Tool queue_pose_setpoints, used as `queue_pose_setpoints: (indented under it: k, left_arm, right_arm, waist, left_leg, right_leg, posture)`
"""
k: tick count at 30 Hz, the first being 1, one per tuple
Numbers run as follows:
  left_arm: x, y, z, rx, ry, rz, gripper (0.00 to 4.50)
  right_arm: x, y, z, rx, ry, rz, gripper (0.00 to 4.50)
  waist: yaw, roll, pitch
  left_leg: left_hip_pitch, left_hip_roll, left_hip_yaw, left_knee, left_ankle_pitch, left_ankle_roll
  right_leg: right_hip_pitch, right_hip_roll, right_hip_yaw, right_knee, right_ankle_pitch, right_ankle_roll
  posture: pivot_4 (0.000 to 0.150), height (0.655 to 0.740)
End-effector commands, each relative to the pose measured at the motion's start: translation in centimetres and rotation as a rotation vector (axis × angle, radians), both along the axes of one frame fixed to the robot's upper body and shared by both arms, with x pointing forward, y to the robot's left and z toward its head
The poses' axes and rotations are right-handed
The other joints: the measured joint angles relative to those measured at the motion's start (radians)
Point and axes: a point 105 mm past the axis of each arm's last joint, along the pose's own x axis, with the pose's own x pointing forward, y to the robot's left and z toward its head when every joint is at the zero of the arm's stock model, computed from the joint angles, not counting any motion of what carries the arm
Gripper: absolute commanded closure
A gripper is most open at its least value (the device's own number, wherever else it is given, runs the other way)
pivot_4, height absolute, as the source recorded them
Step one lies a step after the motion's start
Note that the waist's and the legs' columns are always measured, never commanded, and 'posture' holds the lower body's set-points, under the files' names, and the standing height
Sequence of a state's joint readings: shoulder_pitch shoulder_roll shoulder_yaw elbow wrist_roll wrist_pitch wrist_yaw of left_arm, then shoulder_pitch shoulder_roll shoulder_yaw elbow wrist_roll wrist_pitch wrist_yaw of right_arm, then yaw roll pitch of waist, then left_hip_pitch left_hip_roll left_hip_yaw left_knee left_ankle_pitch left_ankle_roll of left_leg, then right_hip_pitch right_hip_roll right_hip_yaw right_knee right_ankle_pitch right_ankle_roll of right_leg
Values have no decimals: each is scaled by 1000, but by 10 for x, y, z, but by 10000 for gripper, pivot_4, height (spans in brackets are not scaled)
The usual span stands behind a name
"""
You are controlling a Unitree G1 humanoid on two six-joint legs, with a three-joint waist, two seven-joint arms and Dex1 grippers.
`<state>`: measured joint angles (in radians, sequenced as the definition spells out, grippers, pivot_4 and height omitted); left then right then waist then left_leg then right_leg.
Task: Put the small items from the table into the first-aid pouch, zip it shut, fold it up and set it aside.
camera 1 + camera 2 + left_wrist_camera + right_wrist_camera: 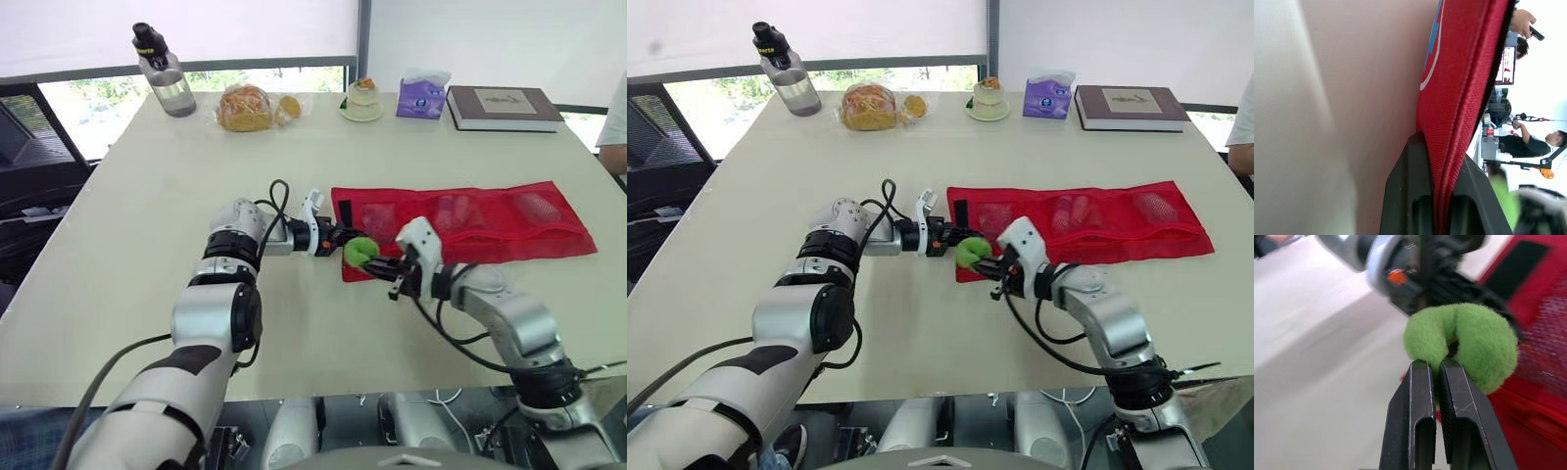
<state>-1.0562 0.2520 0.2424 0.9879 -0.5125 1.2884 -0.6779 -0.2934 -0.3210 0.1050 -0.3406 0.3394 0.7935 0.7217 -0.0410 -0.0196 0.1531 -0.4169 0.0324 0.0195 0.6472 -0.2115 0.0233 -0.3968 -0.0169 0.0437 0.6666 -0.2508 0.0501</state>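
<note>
The red first-aid pouch (470, 220) lies unfolded flat on the table, its mesh pockets facing up. My left gripper (339, 237) is shut on the pouch's left edge (1449, 161), the red fabric pinched between its black fingers (1410, 196). My right gripper (377, 264) is shut on a fuzzy green ring-shaped item (1464, 342), holding it at the pouch's left end, right beside the left gripper. The green item (360, 252) hovers just over the pouch's near left corner.
Along the far edge stand a water bottle (163, 70), bagged bread (250, 108), a small dessert on a plate (362, 100), a purple tissue pack (422, 96) and a book (504, 108). A person's arm (615, 122) shows at the right.
</note>
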Motion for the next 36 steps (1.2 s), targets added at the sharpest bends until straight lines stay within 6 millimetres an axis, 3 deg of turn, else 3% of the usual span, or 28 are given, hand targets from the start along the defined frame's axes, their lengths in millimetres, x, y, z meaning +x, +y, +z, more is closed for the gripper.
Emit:
queue_pose_setpoints:
  k: [1, 6, 17, 21, 26, 36]
  left_arm:
    - [-1, 25, -25, 108, 21, 58, 45000]
    - [0, 37, -31, 156, -31, 50, 45000]
    - [-12, 57, -27, 272, -302, -202, 45000]
    - [-11, 76, -29, 340, -367, -231, 45000]
    - [-6, 102, -28, 434, -439, -243, 45000]
    - [-5, 172, -26, 736, -557, -293, 45000]
  right_arm:
    - [5, -23, 19, 70, -35, -102, 44674]
    - [22, -63, 14, 4, -57, -281, 44674]
    - [30, -103, 16, 11, -77, -463, 44674]
    - [32, -123, 17, -13, -85, -531, 44674]
    - [34, -165, 20, -62, -104, -663, 44674]
    - [29, -241, 15, -177, -130, -931, 44674]
  waist:
    - [0, 0, 0]
    - [-3, 0, 0]
    - [-8, 2, -1]
    - [-9, 1, -1]
    - [-9, 1, 0]
    - [-28, 1, 0]
  left_leg:
    - [0, 0, 0, 0, 0, 0]
    - [1, 0, 1, -1, 0, 0]
    - [2, 4, 5, -8, 0, 0]
    - [1, 5, 5, -10, 0, 0]
    - [0, 5, 6, -11, 0, 0]
    - [3, 7, 6, -12, 0, 0]
  right_leg:
    - [0, 0, 0, 0, 0, 0]
    - [0, 0, 1, -1, 0, 0]
    - [-5, 6, 8, -2, 1, -5]
    - [-7, 7, 9, -2, 0, -5]
    - [-7, 7, 9, -3, -1, -5]
    - [-8, 11, 11, -2, -3, -7]
  posture:
    - [1500, 7400]
    - [1500, 7400]
    - [1500, 7400]
    - [1500, 7400]
    - [1500, 7400]
    - [1500, 7400]
